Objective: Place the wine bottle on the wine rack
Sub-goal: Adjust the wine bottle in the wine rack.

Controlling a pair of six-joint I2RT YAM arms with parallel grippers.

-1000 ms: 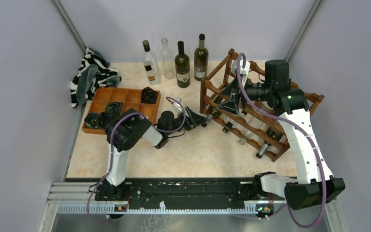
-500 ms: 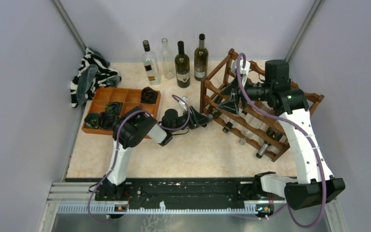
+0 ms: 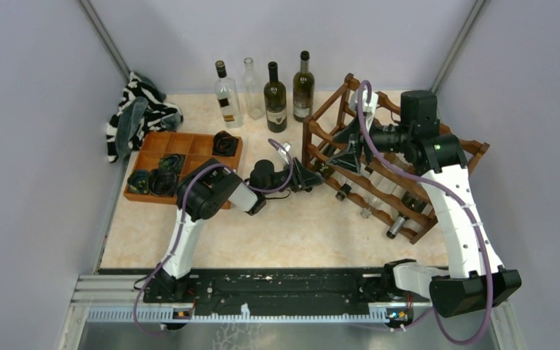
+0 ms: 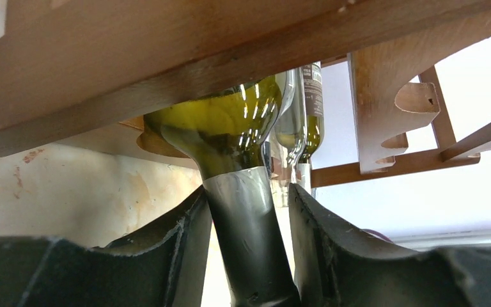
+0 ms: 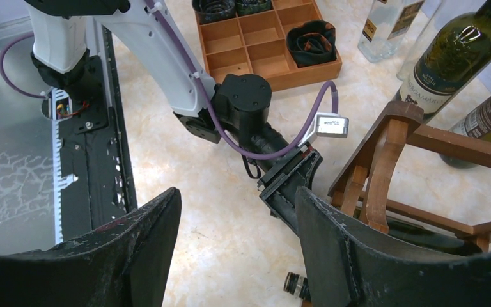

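Observation:
The green wine bottle (image 4: 224, 128) lies with its body inside the dark wooden wine rack (image 3: 310, 138), under a rack beam (image 4: 134, 70). Its dark foil neck sticks out to the left. My left gripper (image 3: 308, 179) is at the rack's left end, and its jaws (image 4: 248, 198) stand round the neck. The neck leans on the left finger tip, with a gap to the right finger. My right gripper (image 3: 348, 146) hovers open and empty above the rack's left part (image 5: 383, 160) and looks down on the left gripper (image 5: 291, 182).
Several upright bottles (image 3: 275, 98) stand at the back. An orange-brown compartment tray (image 3: 182, 144) and a striped cloth (image 3: 135, 109) are at the left. Other bottles lie in the rack, with necks poking out in front (image 3: 368, 211) (image 5: 292, 281).
My left arm has moved right toward the rack, and its jaws are closing round the bottle's neck. The right arm has not moved.

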